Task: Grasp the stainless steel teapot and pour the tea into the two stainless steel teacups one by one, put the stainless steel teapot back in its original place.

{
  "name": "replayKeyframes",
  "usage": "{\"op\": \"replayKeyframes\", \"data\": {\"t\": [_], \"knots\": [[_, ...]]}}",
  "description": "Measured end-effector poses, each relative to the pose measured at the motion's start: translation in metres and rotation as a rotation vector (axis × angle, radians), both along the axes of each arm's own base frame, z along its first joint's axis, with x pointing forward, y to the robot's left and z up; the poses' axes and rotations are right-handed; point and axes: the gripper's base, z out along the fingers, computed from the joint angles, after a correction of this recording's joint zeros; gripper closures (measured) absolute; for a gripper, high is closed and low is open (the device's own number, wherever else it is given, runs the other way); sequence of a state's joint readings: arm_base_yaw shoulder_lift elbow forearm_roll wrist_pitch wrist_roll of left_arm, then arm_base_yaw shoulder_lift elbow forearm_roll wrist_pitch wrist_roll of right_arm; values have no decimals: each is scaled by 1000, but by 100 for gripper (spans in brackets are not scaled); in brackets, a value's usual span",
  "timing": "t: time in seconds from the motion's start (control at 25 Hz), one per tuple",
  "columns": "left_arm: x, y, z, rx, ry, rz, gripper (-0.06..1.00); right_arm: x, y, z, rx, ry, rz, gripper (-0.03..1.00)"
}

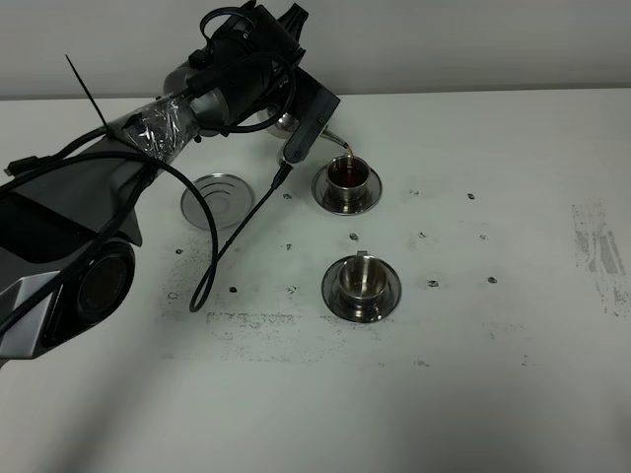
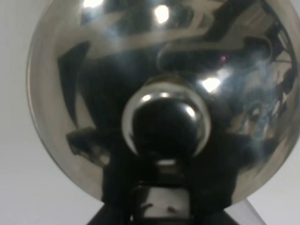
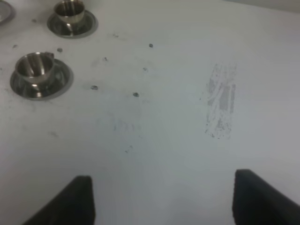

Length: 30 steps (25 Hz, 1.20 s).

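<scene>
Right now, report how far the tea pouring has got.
Done: the teapot is off its bare saucer. In hand: it is tilted over the far teacup, which holds reddish tea, a thin stream falling from the spout. Left: the near teacup looks empty; then the teapot goes back on the saucer.
</scene>
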State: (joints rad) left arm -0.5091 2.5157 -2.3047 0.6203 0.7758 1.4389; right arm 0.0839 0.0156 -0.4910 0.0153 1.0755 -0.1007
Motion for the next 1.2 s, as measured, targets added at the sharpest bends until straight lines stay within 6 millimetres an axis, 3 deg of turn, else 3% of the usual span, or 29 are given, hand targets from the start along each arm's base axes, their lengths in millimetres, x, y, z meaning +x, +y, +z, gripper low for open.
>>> {"op": "replayKeyframes", "data": {"t": [1.2], "knots": [[-2, -4, 0, 6, -2, -11, 77, 0, 0, 0, 0, 0, 0, 38]]}}
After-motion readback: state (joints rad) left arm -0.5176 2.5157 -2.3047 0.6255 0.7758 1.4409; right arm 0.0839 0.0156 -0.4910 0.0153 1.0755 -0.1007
